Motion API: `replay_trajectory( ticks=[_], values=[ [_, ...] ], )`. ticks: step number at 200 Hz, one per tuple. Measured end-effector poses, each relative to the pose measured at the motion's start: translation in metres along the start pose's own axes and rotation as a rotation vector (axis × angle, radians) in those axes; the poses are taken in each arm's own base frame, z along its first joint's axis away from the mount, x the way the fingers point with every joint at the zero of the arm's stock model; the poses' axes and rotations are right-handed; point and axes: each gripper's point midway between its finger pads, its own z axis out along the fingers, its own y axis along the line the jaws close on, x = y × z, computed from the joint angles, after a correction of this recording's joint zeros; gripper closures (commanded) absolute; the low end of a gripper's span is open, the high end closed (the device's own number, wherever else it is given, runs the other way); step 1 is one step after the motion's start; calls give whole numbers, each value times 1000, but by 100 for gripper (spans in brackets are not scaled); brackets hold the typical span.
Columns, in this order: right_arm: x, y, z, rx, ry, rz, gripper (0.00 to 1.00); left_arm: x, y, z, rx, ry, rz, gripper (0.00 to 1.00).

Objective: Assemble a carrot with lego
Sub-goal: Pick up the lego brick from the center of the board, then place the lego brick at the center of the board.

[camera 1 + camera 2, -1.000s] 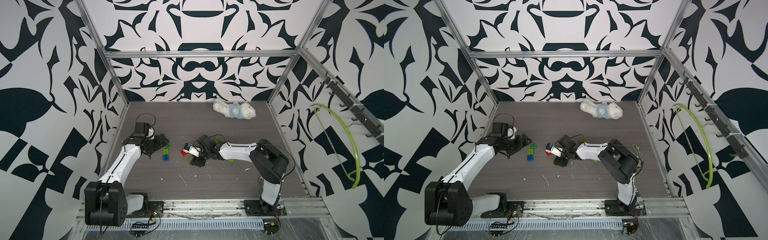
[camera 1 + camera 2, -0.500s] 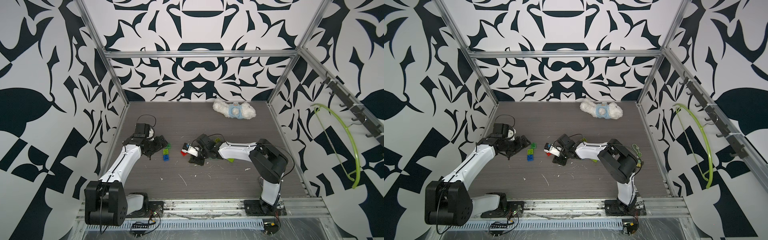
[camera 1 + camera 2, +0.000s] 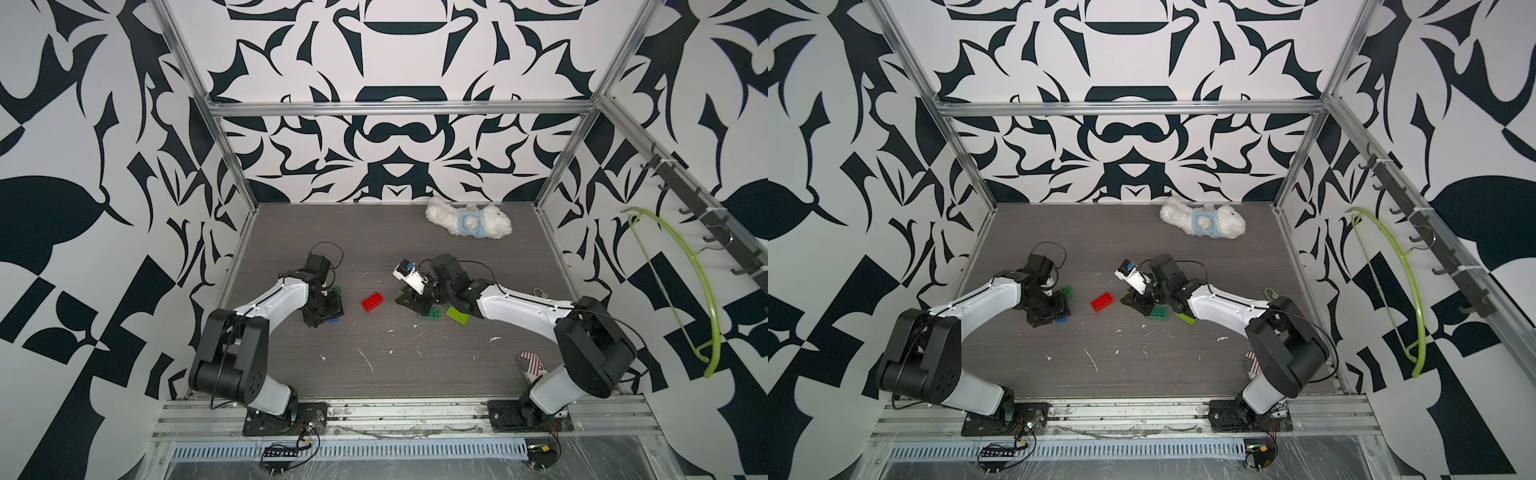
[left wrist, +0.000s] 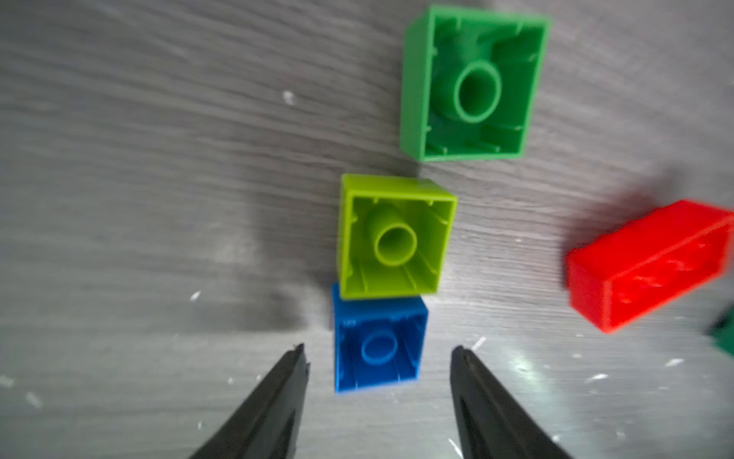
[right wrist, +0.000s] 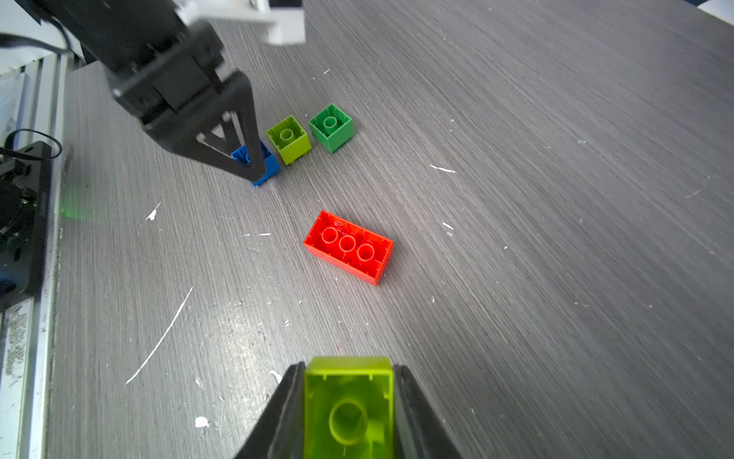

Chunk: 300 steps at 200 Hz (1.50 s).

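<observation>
Right jaws newly clamped, hollow lime brick [image 5: 348,409]

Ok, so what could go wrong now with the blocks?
The left gripper straddles the blue brick, and the square lime brick touches it, so closing or lifting may knock that neighbour askew.
The blue brick, square lime brick and red brick lie hollow side up; they probably need turning before stacking.
The right gripper is shut on the second lime brick; it might twist when pressed.

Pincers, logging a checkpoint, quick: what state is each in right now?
Left pincer: open, astride the blue brick, not touching it.
Right pincer: shut on a lime brick.
</observation>
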Motion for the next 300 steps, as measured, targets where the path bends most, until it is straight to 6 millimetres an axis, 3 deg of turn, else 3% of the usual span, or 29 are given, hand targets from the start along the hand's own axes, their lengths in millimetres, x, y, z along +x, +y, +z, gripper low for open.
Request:
replay_trajectory(
  ticks=[39,78,99,143,175,203,236,255,300],
  values=[
    [11,10,8,-30,42,-4,72,-3,-1,5,-37,-5,26,41],
    [50,43,43,-109,178,-51,72,-14,-3,1,-56,-44,40,51],
    [68,51,53,-128,231,-61,72,-15,-2,4,-62,-37,46,54],
    [63,50,59,-115,231,-99,72,-12,-4,6,-58,-28,53,64],
    [65,47,57,-93,247,-121,72,-2,-19,-1,-32,-34,80,66],
    [68,45,41,-50,252,-131,73,23,-55,-8,19,-27,142,69],
    [64,41,4,13,196,-96,73,67,-99,-9,74,-1,201,70],
    [59,26,-20,68,141,-31,73,88,-118,-3,75,20,222,70],
    [55,-9,-62,189,45,104,73,93,-148,25,28,17,221,69]
  ],
)
